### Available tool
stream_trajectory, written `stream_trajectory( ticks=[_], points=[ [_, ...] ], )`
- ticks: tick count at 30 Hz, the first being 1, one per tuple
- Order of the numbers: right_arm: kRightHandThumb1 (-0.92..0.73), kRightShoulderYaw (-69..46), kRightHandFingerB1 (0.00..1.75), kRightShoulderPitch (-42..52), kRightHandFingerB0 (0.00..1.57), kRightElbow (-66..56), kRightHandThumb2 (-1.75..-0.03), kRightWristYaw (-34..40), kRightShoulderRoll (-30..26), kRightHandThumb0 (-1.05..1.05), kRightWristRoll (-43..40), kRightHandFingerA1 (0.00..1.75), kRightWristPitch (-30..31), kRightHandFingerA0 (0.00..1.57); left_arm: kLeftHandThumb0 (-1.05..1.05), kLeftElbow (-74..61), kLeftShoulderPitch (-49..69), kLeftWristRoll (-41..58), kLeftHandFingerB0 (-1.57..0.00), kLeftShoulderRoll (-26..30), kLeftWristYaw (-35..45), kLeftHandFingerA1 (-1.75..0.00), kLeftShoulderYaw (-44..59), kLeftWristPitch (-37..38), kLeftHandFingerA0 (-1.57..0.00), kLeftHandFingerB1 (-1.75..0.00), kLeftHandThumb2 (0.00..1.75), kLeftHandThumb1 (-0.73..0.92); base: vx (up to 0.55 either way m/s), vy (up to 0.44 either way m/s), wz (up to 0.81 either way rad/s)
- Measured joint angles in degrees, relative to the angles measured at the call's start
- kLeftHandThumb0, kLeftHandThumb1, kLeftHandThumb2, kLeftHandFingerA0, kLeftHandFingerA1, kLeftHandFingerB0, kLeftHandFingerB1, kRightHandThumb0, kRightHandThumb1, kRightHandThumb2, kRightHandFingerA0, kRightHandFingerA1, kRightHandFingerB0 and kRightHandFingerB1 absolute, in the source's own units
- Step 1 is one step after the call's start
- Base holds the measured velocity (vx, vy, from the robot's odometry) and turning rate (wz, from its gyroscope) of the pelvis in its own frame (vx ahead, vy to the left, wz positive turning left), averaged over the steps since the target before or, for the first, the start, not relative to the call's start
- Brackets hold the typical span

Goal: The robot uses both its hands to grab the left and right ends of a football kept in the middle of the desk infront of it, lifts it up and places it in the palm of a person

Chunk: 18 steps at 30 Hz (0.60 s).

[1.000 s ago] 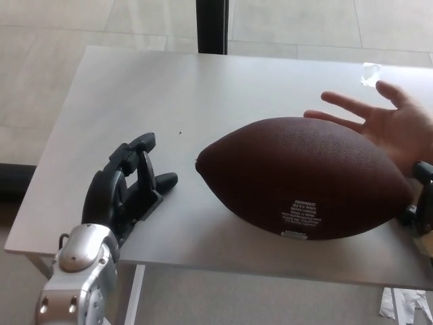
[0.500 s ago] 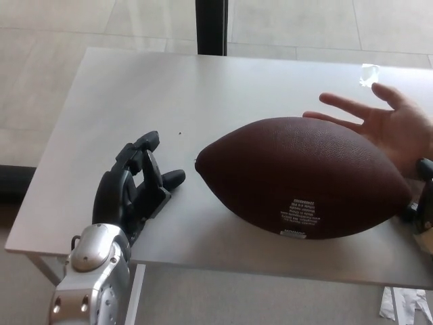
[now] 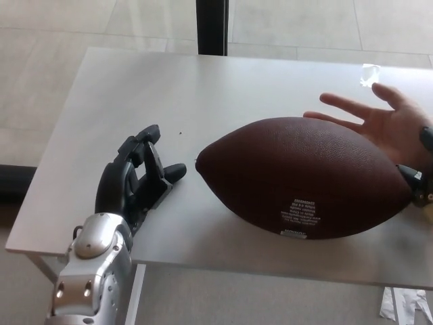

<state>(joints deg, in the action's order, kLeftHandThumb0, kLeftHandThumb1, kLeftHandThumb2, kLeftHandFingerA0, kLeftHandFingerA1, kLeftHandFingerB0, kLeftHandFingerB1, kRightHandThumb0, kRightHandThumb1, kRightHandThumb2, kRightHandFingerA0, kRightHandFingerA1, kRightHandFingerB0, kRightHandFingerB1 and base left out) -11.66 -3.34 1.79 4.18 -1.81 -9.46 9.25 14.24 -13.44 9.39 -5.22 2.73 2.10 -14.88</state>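
The left hand (image 3: 139, 177) has crept closer to the football (image 3: 304, 177) over the last second. It began well back from the ball's left tip; now its thumb lies just beside that tip, though a sliver of bare worktop (image 3: 169, 88) shows between them. The fingers are spread apart and hold nothing, the palm turned toward the ball. On the far side of the ball, the right hand (image 3: 418, 183) has shifted too: only a few dark parts show at the picture's edge near the ball's right tip, and whether its fingers are apart or closed cannot be told. The football itself has not moved. It rests on the worktop, long axis running left to right, white printed lettering facing the camera.

By my judgement this is the closing-in stage. Neither end is gripped yet, so the lift cannot begin until the left hand makes contact and the right side is seated against the opposite tip.

Behind the ball's right end a person's hand (image 3: 389, 125) waits, palm open and fingers splayed, close above the ball and ready to receive it. It has held much the same place throughout.

Counting: one football, one worktop, two robot hands (one plainly seen, one barely), and one person's hand. A dark post (image 3: 212, 26) stands beyond the worktop's far edge from the ball, on a tiled floor (image 3: 54, 40).
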Motion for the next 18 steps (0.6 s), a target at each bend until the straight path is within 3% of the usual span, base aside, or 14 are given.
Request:
stream_trajectory(
  ticks=[3,8,9,10,11,12,13,14,15,16,18],
  points=[
    [-0.92,0.2,0.34,0.1,0.37,-0.1,-0.77,-0.2,0.1,-0.84,0.0,0.54,0.5,0.5,-1.02,0.1,-0.9,0.0,-0.12,0.4,0.1,-0.49,-0.6,-1.1,-0.19,-0.27,0.88,0.92,0.0,0.0,0.0],
    [-0.92,0.5,0.33,0.5,0.38,0.2,-0.76,-0.1,1.3,-0.87,0.1,0.57,0.7,0.57,-0.99,0.4,-2.0,-0.1,-0.12,0.4,0.0,-0.51,-1.7,-2.7,-0.2,-0.28,0.89,0.92,0.0,0.0,0.0],
    [-0.76,0.5,0.48,0.6,0.35,0.4,-1.15,0.0,1.6,-0.81,0.1,0.62,0.7,0.53,-1.0,0.6,-2.3,-0.1,-0.12,0.3,0.0,-0.52,-1.9,-2.9,-0.2,-0.29,0.9,0.92,0.0,0.0,0.0],
    [-0.8,0.5,0.48,0.7,0.37,0.7,-1.15,0.1,1.9,-0.86,0.2,0.62,0.7,0.54,-0.91,0.8,-2.5,-0.1,-0.08,0.2,-0.1,-0.57,-2.1,-3.0,-0.18,-0.39,1.23,0.83,0.0,0.0,0.0],
    [-0.8,0.5,0.47,1.0,0.35,1.0,-1.15,0.3,2.3,-0.87,0.2,0.61,0.6,0.53,-0.9,1.1,-2.8,-0.2,-0.09,0.1,-0.1,-0.57,-2.3,-3.0,-0.2,-0.4,1.23,0.82,0.0,0.0,0.0],
    [-0.77,0.5,0.47,1.6,0.34,1.0,-1.15,0.4,2.8,-0.84,0.2,0.61,0.5,0.51,-1.02,1.6,-3.2,-0.2,-0.14,-0.2,-0.2,-0.54,-2.6,-3.0,-0.23,-0.3,0.89,0.92,0.0,0.0,0.0],
    [-0.77,0.5,0.47,2.2,0.34,1.1,-1.15,0.5,3.2,-0.84,0.3,0.61,0.3,0.51,-1.02,2.0,-3.6,-0.2,-0.14,-0.5,-0.3,-0.54,-2.7,-3.0,-0.23,-0.3,0.89,0.92,0.0,0.0,0.0],
    [-0.92,0.5,0.34,3.1,0.41,1.2,-0.72,0.7,3.8,-0.87,0.3,0.5,0.2,0.54,-1.0,2.5,-4.1,-0.2,-0.12,-0.7,-0.4,-0.54,-2.9,-3.1,-0.21,-0.29,0.91,0.92,0.0,0.0,0.0],
    [-0.92,0.5,0.33,3.5,0.41,1.4,-0.71,0.8,4.0,-0.86,0.3,0.5,0.0,0.55,-0.99,2.7,-4.4,-0.3,-0.11,-0.9,-0.4,-0.55,-3.0,-3.1,-0.22,-0.29,0.92,0.92,0.0,0.0,0.0],
    [-0.78,0.3,0.47,3.6,0.34,1.5,-1.14,0.8,4.2,-0.85,0.3,0.6,-0.3,0.51,-1.01,3.1,-4.7,-0.3,-0.11,-1.1,-0.5,-0.52,-3.3,-3.2,-0.21,-0.28,0.92,0.92,0.0,0.0,0.0],
    [-0.79,0.0,0.48,3.7,0.36,1.5,-1.14,1.1,4.5,-0.85,0.3,0.61,-0.6,0.54,-1.02,3.6,-5.3,-0.4,-0.12,-1.4,-0.5,-0.52,-3.8,-3.5,-0.22,-0.28,0.92,0.92,0.0,0.0,0.0]
  ],
)
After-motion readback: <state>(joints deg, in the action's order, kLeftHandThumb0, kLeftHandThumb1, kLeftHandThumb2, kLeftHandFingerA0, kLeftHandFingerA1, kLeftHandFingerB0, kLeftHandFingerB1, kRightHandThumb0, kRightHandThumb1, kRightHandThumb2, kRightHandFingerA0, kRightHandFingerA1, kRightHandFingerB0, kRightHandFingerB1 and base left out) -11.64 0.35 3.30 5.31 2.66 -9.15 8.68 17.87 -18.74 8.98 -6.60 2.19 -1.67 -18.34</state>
